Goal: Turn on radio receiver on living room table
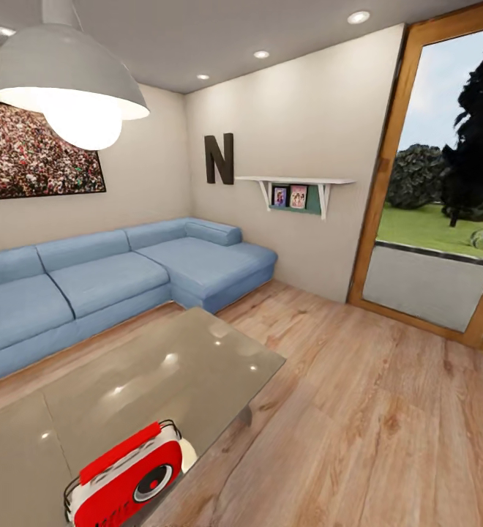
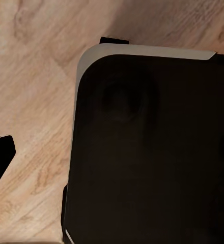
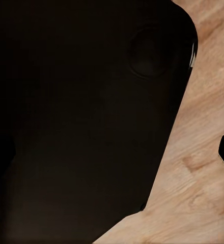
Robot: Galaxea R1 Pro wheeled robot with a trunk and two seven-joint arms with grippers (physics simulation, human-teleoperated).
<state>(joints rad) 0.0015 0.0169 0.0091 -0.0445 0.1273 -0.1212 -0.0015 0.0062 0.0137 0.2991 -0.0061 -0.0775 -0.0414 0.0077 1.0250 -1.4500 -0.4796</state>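
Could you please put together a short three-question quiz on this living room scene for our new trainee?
1. True or false: the radio receiver stands on the table near its edge closest to the camera.
2. Which colour is the sofa behind the table? A) green B) blue C) brown
3. Fill in: the large dark letter on the wall beside the shelf is ___.

Key: 1 true; 2 B; 3 N.
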